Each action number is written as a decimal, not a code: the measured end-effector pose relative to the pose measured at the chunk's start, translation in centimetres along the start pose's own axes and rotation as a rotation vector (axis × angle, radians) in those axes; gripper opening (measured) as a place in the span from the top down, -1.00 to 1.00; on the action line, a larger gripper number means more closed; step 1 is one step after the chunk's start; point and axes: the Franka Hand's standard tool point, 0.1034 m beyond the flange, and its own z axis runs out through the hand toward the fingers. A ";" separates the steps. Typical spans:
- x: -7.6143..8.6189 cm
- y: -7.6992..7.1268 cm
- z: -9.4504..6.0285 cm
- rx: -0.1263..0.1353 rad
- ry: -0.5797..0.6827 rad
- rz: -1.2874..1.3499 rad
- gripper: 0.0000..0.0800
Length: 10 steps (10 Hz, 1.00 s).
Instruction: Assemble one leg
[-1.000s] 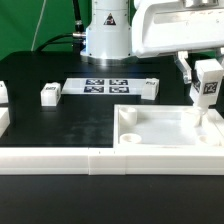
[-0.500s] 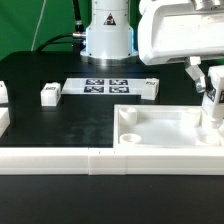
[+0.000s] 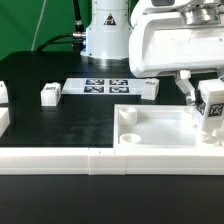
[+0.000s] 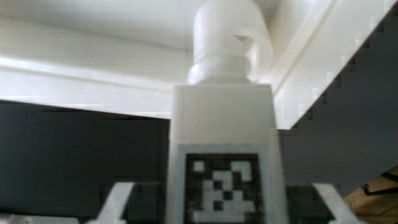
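A black table carried everything. On it lay a large white square plastic tray-like piece with round corner holes. The bulky white robot arm hung above the far part of that tray-like piece, toward the exterior view's right. Just beyond the tray-like piece's far edge lay the thin flat white marker board.

The claw was clenched on the leg, a small white plastic block with a square black-and-white marker tag on one face. The leg stood upright over the tray-like piece's near corner on the exterior view's right. In the wrist view its rounded end pointed at the tray-like piece's white wall; whether it sat in the corner hole could not be told.

A second white block rested just beyond the tray-like piece's far edge, and a third white block lay well apart from the tray-like piece toward the exterior view's left.
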 end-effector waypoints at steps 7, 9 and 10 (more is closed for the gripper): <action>-1.9 -1.3 1.2 -0.009 0.036 0.017 0.27; -1.8 -1.3 1.2 -0.010 0.034 0.017 0.27; -1.8 -1.3 1.2 -0.008 0.027 0.017 0.27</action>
